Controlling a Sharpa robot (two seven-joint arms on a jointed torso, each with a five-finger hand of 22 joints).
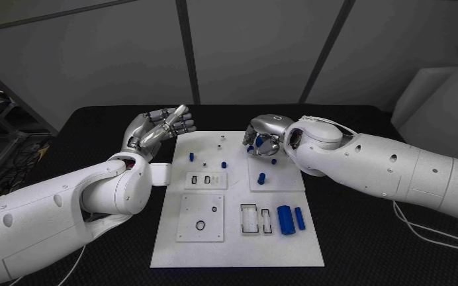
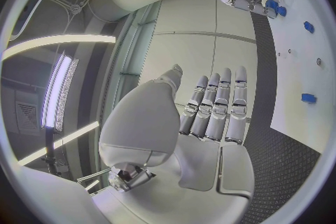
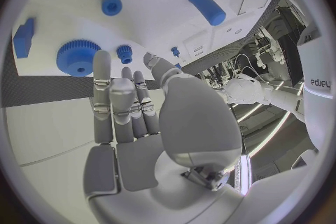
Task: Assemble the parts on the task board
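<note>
Head view has the right robot hand hovering low over the task board's far edge, fingers partly curled and holding nothing, likely lining up on the large blue gear and small gear just past its fingertips. Left robot hand waits off the board's far left corner, fingers straight, empty, keeping clear. Two blue cylinders lie near the board's right edge.

wall: grey panels, dark seams | table: black | light: ceiling strips
</note>
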